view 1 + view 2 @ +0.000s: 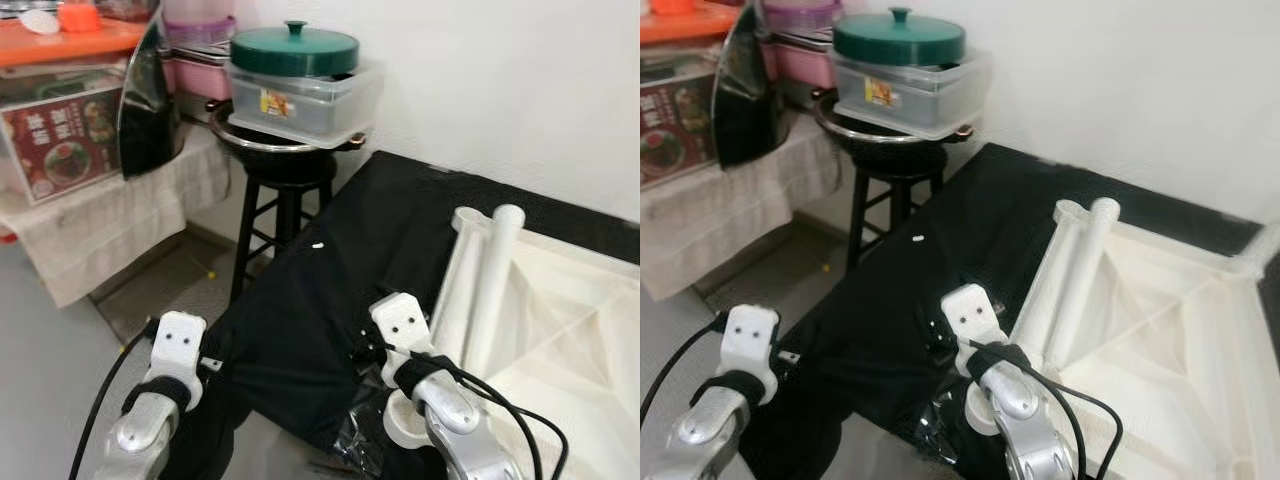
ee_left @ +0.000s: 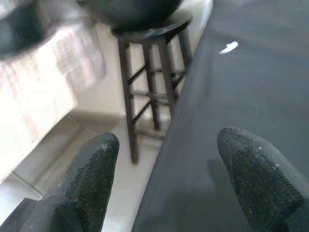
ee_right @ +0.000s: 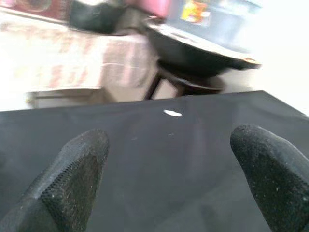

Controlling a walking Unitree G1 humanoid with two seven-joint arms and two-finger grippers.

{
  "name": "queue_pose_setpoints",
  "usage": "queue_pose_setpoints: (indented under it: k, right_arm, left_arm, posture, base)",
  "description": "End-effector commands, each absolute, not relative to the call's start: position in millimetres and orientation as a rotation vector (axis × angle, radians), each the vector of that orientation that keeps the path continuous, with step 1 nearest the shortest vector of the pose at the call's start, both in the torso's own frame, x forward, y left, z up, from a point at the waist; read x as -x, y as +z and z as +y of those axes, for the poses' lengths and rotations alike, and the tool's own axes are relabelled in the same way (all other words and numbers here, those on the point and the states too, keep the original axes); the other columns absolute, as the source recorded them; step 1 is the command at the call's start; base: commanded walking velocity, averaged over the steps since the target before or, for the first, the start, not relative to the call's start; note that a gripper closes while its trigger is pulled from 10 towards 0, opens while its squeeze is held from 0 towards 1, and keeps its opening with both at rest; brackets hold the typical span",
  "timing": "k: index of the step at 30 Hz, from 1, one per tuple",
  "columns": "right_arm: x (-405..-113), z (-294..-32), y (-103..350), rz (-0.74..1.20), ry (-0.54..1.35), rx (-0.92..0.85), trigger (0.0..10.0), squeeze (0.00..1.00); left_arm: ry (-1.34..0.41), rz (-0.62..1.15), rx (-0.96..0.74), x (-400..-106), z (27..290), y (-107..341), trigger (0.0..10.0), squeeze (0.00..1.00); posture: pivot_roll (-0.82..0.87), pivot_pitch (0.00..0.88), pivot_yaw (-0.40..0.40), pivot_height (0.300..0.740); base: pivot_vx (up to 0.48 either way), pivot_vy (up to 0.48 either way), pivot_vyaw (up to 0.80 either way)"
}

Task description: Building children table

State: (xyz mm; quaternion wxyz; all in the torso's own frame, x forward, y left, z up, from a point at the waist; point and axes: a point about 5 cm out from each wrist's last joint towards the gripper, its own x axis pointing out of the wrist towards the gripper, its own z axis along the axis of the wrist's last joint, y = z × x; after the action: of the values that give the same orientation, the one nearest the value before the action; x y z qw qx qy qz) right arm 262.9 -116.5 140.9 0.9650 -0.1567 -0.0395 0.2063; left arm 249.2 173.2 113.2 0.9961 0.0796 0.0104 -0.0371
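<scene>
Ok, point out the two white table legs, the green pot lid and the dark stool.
white table legs (image 1: 478, 290), left eye view, mid-shaft of the pair.
green pot lid (image 1: 294, 48), left eye view, its top.
dark stool (image 1: 285, 175), left eye view, seat.

The cloth (image 1: 330, 260) on the tabletop is plain black, with one small white fleck (image 1: 317, 245). The tabletop panel (image 1: 560, 330) and two legs (image 1: 478, 275) lying at the cloth's right edge are cream-white. The stool (image 1: 280, 210) is dark brown. The lid (image 1: 294, 48) is dark green over a clear box (image 1: 300, 100) with a yellow-red label. The tray (image 1: 65, 45) is orange. Both arms are silver, with white wrist blocks and black fingers (image 2: 91, 179).
</scene>
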Motion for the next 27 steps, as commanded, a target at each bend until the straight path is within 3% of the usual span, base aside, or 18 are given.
queue_pose_setpoints:
  k: [1,15,27]
  right_arm:
    - [-264.0,-119.8,136.3,-0.063,0.416,0.337,10.0,0.00]
    - [-269.0,-121.7,134.8,-0.059,0.397,0.306,10.0,0.00]
    - [-271.3,-125.5,133.5,-0.052,0.370,0.258,10.0,0.00]
  left_arm:
    - [-0.103,-0.006,-0.178,-249.7,164.4,116.7,10.0,0.00]
    - [-0.215,-0.048,-0.226,-260.7,151.8,124.1,10.0,0.00]
    - [-0.488,-0.119,-0.298,-259.0,134.4,144.3,10.0,0.00]
  posture:
    - [0.03,0.012,-0.062,0.740]
    - [0.01,0.000,-0.024,0.740]
    - [0.01,0.000,-0.012,0.740]
  base:
    - [0.000,0.000,-0.80]
    - [0.000,0.000,-0.80]
    - [0.000,0.000,-0.80]
